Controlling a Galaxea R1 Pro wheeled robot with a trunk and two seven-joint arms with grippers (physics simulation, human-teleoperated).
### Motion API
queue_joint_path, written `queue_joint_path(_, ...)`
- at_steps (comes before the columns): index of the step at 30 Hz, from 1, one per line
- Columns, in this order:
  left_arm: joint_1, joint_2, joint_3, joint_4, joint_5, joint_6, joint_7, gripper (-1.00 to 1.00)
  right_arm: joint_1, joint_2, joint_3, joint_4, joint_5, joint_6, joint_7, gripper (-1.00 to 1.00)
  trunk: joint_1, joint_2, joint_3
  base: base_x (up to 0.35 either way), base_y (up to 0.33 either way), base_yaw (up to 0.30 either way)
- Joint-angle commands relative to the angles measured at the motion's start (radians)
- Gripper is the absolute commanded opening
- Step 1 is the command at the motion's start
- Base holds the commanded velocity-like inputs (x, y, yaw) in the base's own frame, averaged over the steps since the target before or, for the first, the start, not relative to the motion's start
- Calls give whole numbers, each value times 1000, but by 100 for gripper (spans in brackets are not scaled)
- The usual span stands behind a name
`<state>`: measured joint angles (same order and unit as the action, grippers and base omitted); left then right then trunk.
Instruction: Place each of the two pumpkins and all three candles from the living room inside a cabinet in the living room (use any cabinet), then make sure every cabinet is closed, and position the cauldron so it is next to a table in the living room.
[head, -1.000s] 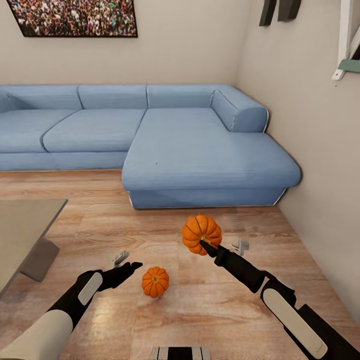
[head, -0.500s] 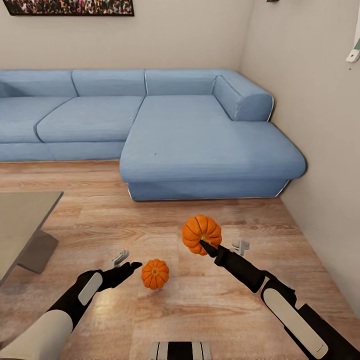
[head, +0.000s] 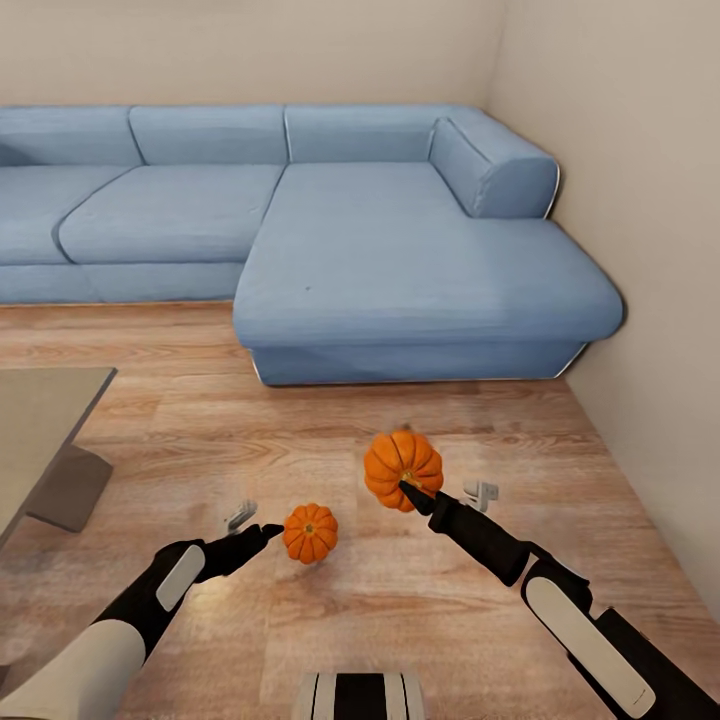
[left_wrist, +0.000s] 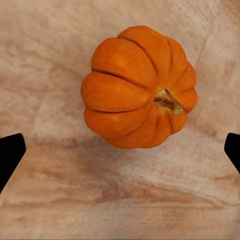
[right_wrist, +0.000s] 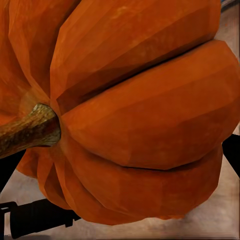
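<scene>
- Right end effector (head: 408, 489) pinched one small ribbed orange pumpkin (head: 402, 468), lifted off the wood floor (head: 420, 600).
- Left end effector (head: 268, 530) was spread beside the second orange pumpkin (head: 310, 532) on the floor.
- Looked light, rigid and slick; I'd grip across its ribbed belly.

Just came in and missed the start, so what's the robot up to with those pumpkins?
It is collecting them. The right gripper is shut on one pumpkin, held up off the wooden floor in front of the blue sofa. The left gripper, open, points at the second pumpkin, which sits on the floor just beyond its fingertips, not grasped. A corner of the table shows to the robot's left.
</scene>
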<state>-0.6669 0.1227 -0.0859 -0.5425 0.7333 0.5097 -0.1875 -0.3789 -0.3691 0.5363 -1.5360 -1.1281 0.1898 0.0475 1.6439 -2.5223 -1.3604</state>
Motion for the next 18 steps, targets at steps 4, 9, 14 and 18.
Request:
queue_joint_path(4, 0, 3, -4, -1, 3, 2, -1, 100, -1, -1, 1, 0, -9, 2, 0, -100, 2, -1, -16, 0, 0, 0)
queue_joint_path(9, 0, 4, -3, -2, 3, 2, 1, 100, -1, 0, 1, 3, -9, 2, 0, -100, 4, -2, -36, 0, 0, 0)
queue_joint_path(14, 0, 0, -2, -10, 10, 4, 63, 100, -1, 0, 1, 3, -9, 1, -1, -100, 6, -4, -55, 0, 0, 0)
queue_joint_path(18, 0, -2, -2, -12, 14, 4, 96, 100, 0, 0, 1, 3, -9, 1, -1, -100, 8, -5, -70, 0, 0, 0)
